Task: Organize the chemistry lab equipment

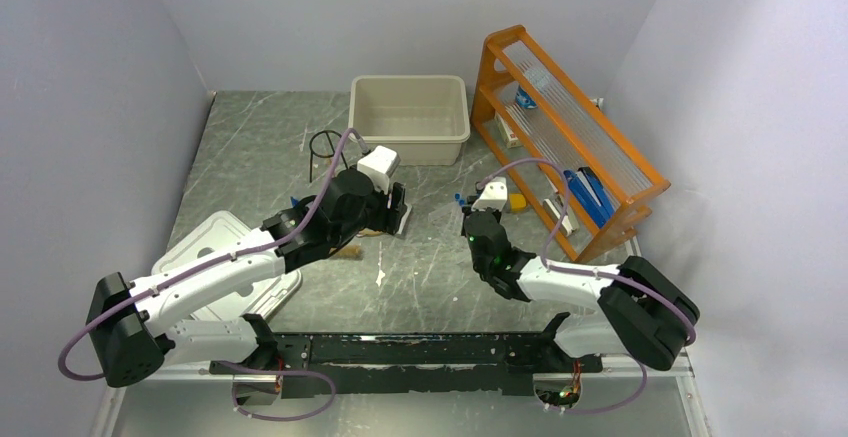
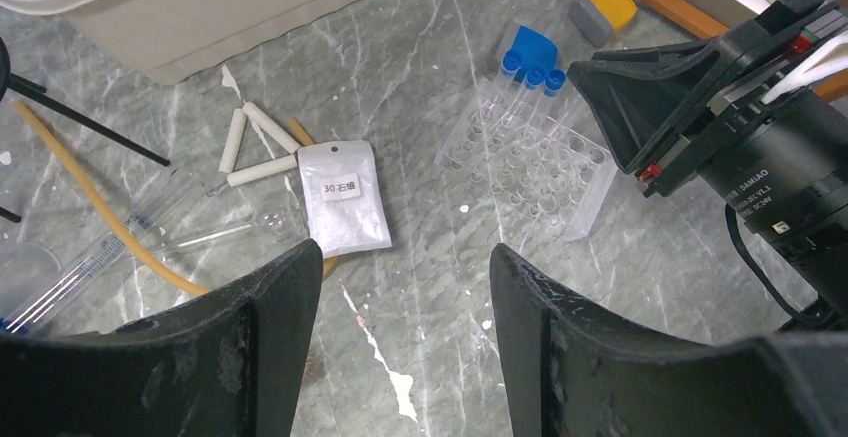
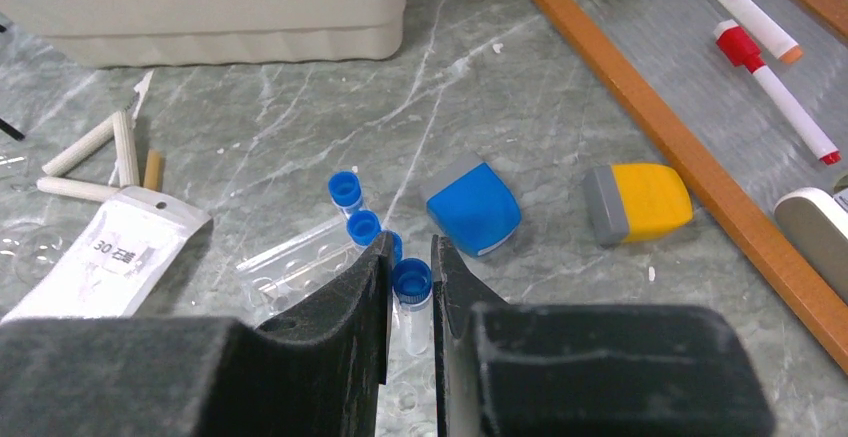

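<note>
My right gripper (image 3: 410, 262) is shut on a blue-capped tube (image 3: 412, 282), held upright over a clear tube rack (image 3: 300, 257). Three more blue-capped tubes (image 3: 345, 189) stand in that rack. My left gripper (image 2: 405, 277) is open and empty above bare table, just near of the white packet (image 2: 345, 197). The white triangle (image 2: 255, 147) lies beyond the packet, and the tan rubber tube (image 2: 100, 207) lies to its left. The black wire tripod ring (image 1: 325, 147) stands left of the tub. A brown brush end (image 1: 348, 250) shows under the left arm. The tongs are not in view.
The beige tub (image 1: 410, 117) stands at the back centre and the orange rack (image 1: 570, 137) at the right. The white lid (image 1: 225, 257) lies at the near left. A blue block (image 3: 472, 207) and a yellow-grey block (image 3: 640, 202) lie beside the tube rack.
</note>
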`<state>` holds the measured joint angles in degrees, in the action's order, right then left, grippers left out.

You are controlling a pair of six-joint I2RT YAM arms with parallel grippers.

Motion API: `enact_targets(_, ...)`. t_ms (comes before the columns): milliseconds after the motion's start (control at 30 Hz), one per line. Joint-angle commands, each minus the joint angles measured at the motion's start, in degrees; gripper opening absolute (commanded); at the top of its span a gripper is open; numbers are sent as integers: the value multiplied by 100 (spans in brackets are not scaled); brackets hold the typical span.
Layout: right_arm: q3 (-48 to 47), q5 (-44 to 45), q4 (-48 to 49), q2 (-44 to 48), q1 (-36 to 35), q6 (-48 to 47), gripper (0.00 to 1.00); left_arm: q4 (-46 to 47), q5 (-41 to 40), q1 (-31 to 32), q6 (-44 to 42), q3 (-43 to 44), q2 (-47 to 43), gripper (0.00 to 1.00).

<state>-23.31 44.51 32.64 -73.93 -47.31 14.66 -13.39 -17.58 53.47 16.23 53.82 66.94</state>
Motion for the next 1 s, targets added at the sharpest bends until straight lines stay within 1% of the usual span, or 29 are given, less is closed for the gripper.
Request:
enact_targets(0,140,180,104,-76,19,94,14,73,-13,13,-72,15,-14,66)
enact_targets(333,128,140,121,-198,20,185,20,72,1,14,-71,14,16,66)
enact_targets(533,-6,140,-272,-33,20,403,34,70,-23,10,-65,-12,1,66)
enact_targets(800,-437,177,-1612,742,37,858,40,69,-44,9,-55,-12,-40,67)
enact_targets(967,-841,-243,-2501,1077,233,1141,46,67,12,14,-26,-12,-35,67)
